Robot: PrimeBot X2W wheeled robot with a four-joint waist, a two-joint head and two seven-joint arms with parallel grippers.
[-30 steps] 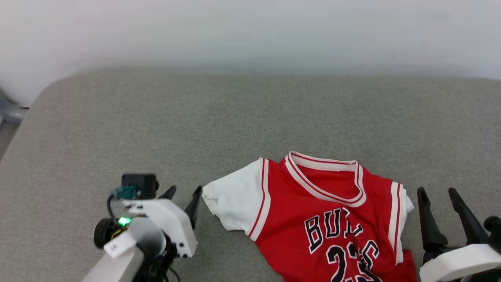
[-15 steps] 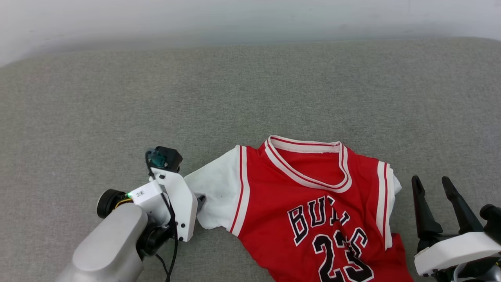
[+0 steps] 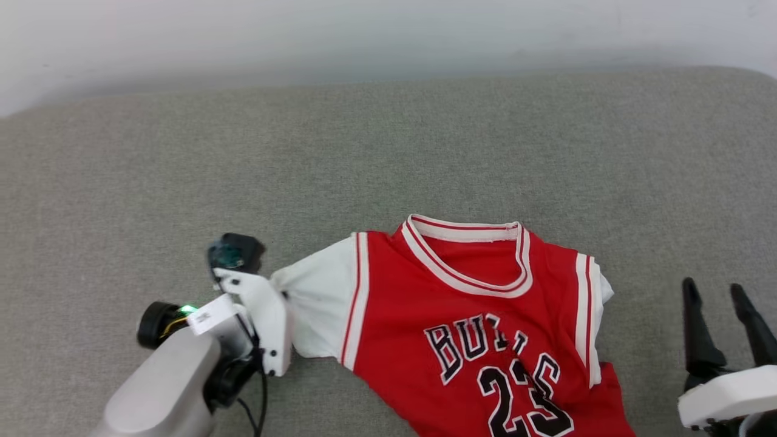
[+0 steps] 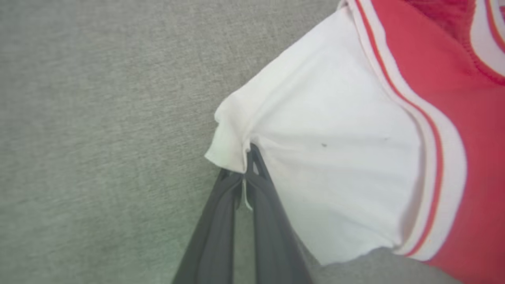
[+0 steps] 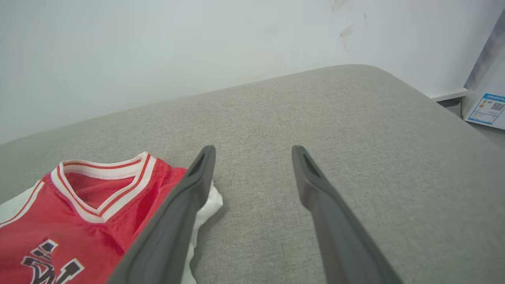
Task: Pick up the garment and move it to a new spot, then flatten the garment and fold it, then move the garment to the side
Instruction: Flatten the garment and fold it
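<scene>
Fingers of the left gripper pinch the garment by its 9 o'clock sleeve. The right gripper stands spread at 3 o'clock.

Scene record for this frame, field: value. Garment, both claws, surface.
garment: red jersey, front up, rumpled, not folded; bottom cut off by the head view's edge
left claw: shut on the hem of the jersey's white sleeve
right claw: open, holding nothing, beside the jersey's other sleeve
surface: grey cushion
</scene>
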